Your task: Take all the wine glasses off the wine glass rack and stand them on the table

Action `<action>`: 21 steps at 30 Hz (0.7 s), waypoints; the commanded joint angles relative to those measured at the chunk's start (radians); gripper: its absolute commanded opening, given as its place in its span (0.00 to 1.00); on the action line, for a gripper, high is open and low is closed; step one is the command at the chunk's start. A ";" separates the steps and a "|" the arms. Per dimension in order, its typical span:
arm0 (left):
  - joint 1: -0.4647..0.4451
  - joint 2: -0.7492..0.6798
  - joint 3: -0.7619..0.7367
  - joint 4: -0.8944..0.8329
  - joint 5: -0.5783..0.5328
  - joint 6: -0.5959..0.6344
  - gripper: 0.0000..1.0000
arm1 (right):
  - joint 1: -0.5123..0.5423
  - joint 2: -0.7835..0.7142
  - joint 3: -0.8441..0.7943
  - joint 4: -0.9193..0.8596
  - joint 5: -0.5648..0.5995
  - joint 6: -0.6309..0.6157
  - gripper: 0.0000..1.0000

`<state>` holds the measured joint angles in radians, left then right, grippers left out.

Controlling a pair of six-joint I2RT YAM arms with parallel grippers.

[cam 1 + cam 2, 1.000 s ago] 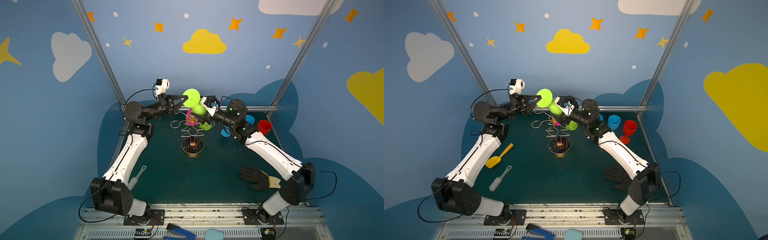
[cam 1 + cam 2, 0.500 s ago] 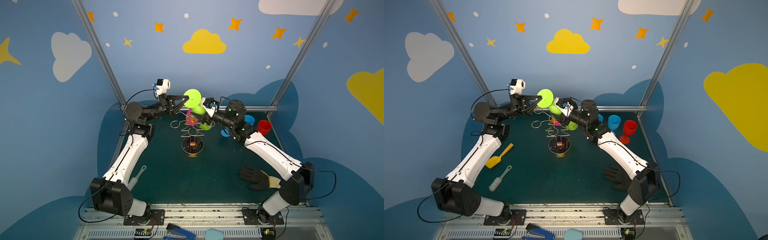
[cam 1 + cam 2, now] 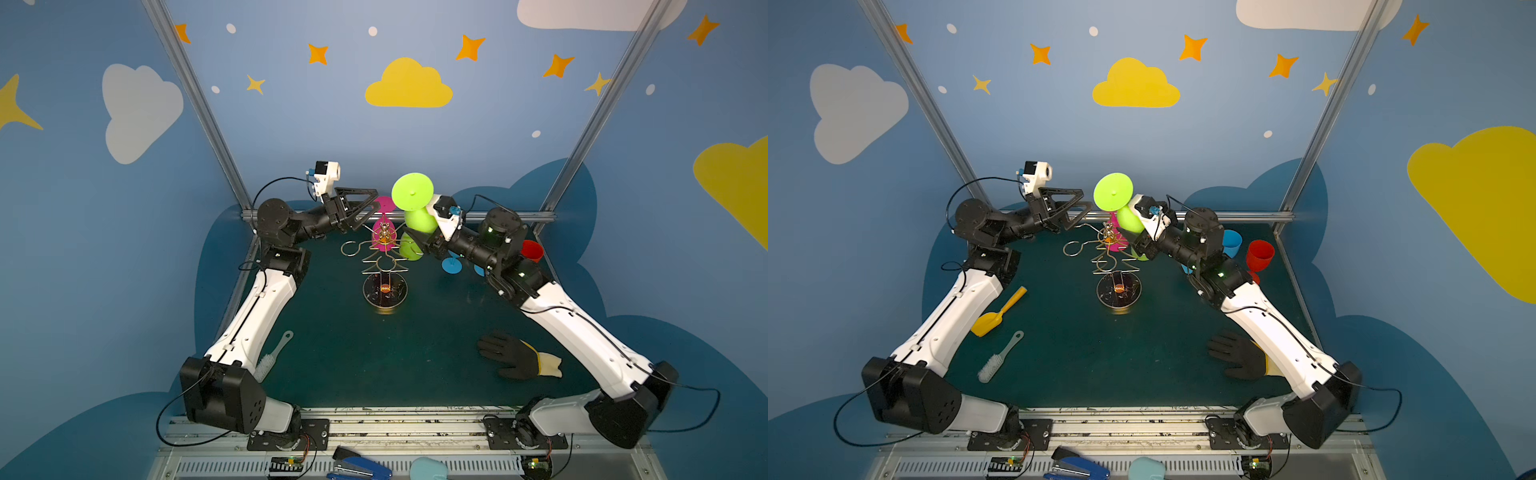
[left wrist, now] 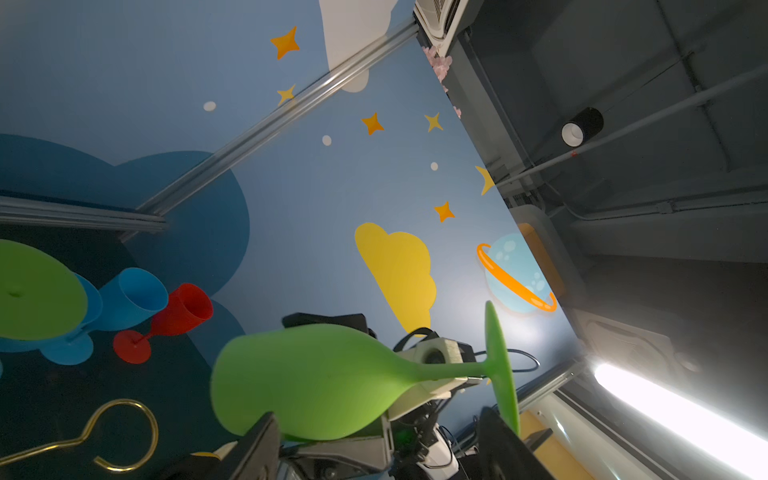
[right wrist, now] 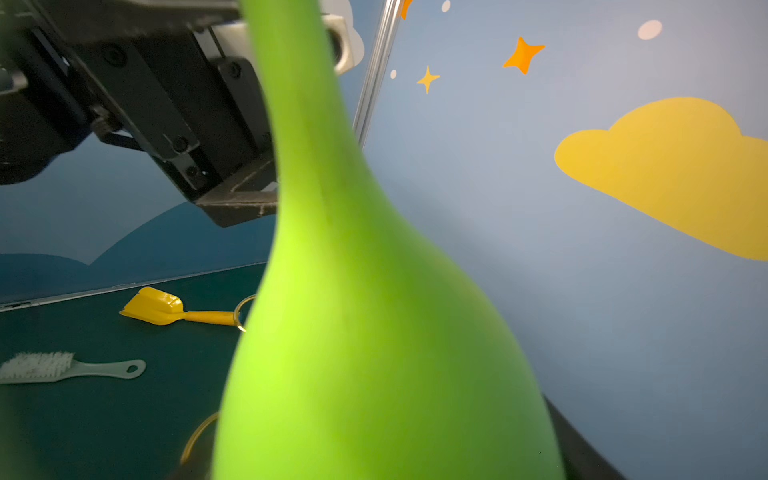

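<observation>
The green wine glass (image 3: 419, 218) (image 3: 1126, 219) hangs in the air above the gold wire wine glass rack (image 3: 384, 266) (image 3: 1116, 266), foot uppermost and tilted. My right gripper (image 3: 422, 236) (image 3: 1136, 242) is shut on its bowl, which fills the right wrist view (image 5: 374, 332). My left gripper (image 3: 374, 203) (image 3: 1084, 202) (image 4: 374, 449) stands open just left of the glass's foot, a small gap between them. A pink glass (image 3: 381, 232) and another green glass (image 3: 409, 250) hang on the rack.
Blue glasses (image 3: 1231, 243) and a red glass (image 3: 1260, 254) stand at the back right. A black glove (image 3: 511, 357) lies front right. A brush (image 3: 998, 361) and a yellow scoop (image 3: 996, 318) lie by the left arm. The back rail (image 3: 519, 216) runs behind the grippers.
My right gripper closed on the green glass's bowl. My left gripper, shut on the foot before, has opened and let it go, and my right has carried the glass a little to the right.
</observation>
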<state>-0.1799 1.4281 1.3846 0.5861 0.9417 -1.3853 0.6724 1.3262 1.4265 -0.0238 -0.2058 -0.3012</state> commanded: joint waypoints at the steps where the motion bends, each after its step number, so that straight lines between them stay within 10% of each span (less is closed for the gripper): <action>1: -0.011 -0.060 0.004 -0.184 -0.078 0.318 0.76 | 0.003 -0.093 -0.019 -0.198 0.113 0.087 0.38; 11: -0.225 -0.154 -0.121 -0.259 -0.421 1.363 0.73 | 0.003 -0.226 0.004 -0.619 0.220 0.222 0.33; 21: -0.362 -0.114 -0.124 -0.232 -0.508 1.738 0.67 | 0.007 -0.199 0.042 -0.708 0.160 0.251 0.28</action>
<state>-0.5251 1.3106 1.2465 0.3309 0.4698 0.1864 0.6724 1.1187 1.4269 -0.6998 -0.0242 -0.0738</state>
